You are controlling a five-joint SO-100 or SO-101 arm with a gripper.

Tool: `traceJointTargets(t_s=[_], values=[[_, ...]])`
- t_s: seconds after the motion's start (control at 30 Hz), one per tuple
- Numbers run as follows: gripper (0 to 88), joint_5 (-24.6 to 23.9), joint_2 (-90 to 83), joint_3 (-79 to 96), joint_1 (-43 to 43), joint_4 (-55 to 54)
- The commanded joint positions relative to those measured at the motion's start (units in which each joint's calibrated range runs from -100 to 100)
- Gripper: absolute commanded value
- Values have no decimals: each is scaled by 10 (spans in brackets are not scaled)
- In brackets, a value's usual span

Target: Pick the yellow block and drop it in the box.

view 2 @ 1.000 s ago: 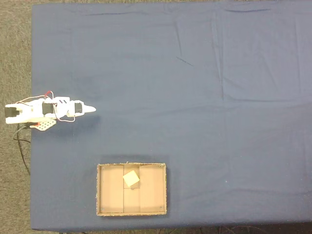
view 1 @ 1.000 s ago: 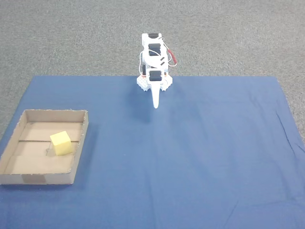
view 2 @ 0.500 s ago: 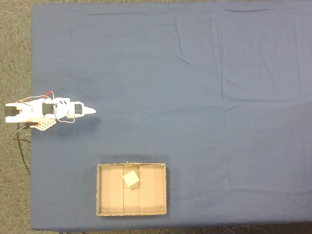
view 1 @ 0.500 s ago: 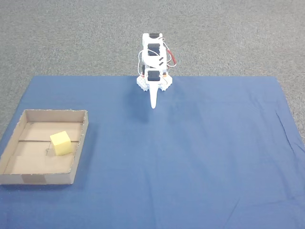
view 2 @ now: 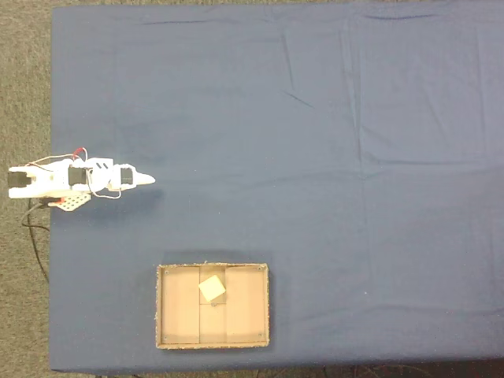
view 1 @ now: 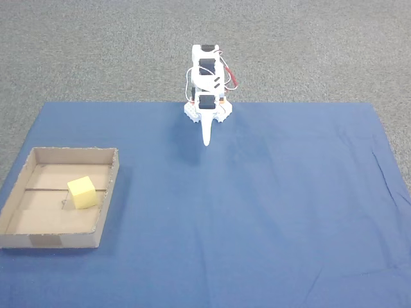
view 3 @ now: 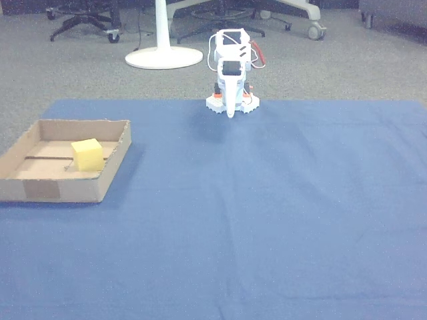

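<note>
One yellow block [view 1: 82,192] sits inside the box [view 1: 106,203], on its cardboard floor near the seam line, touching no wall that I can make out. Seen from above in a fixed view, the block [view 2: 212,289] lies near the middle of the box [view 2: 268,307]. My gripper [view 1: 207,140] points down over the blue cloth [view 1: 270,212] close to my base, well apart from the box; its fingers look pressed together with nothing between them, though it is small in every view. In the other view my gripper [view 3: 231,113] hangs just in front of the base.
</note>
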Motion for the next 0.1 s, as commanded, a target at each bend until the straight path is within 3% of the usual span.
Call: traceJointTargets(t_s=[0.0, 0.07], values=[[3, -1, -3, 9, 4, 3], [3, -1, -3, 9, 4, 3]])
